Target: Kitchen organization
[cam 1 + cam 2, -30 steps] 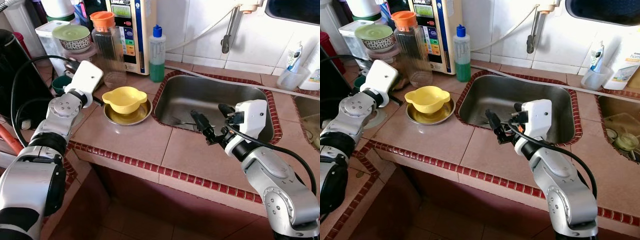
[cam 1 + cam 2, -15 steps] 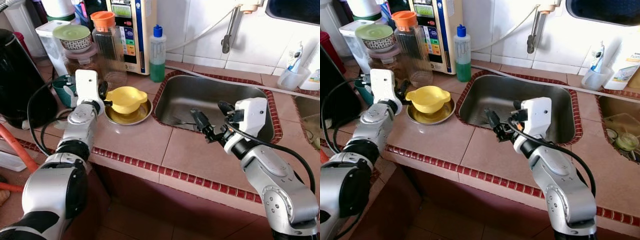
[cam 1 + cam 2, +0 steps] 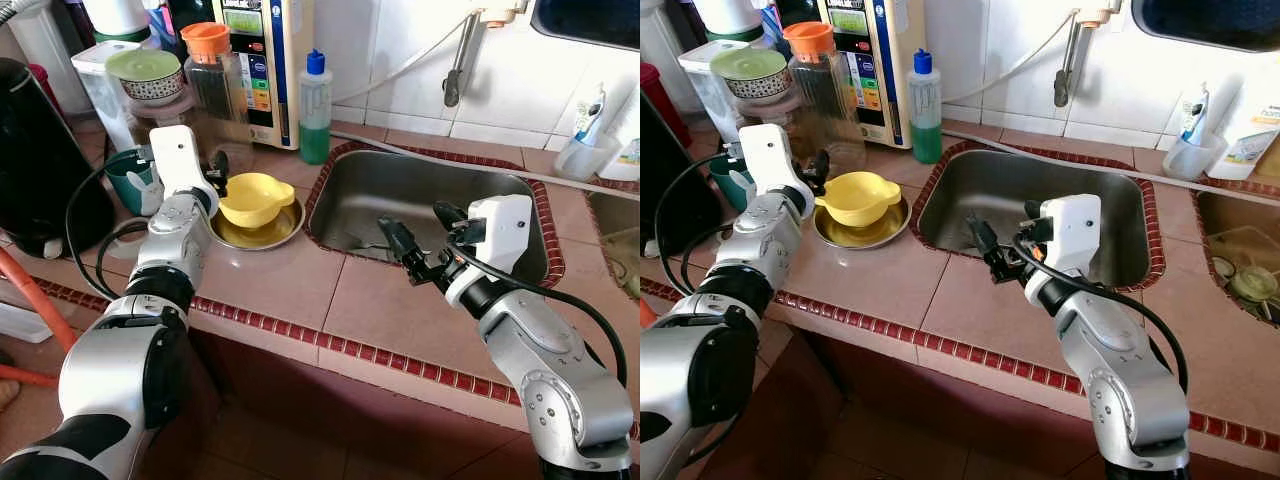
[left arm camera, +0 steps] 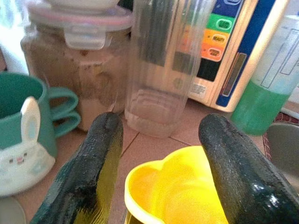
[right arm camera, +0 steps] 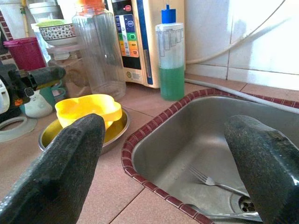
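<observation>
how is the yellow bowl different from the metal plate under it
The yellow bowl is opaque bright plastic-looking yellow; the metal plate is shiny silver. The yellow bowl is deeper with a wavy lobed rim; the metal plate is shallow with a plain round rim. The yellow bowl sits inside the metal plate, which rests on the counter. Both are upright, beside the sink, near the left claw.

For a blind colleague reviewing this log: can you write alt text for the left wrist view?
The left hand, fingers spread open, is above and beside a yellow bowl. Behind stand a clear jug, a lidded jar, a teal mug and a green soap bottle.
</observation>
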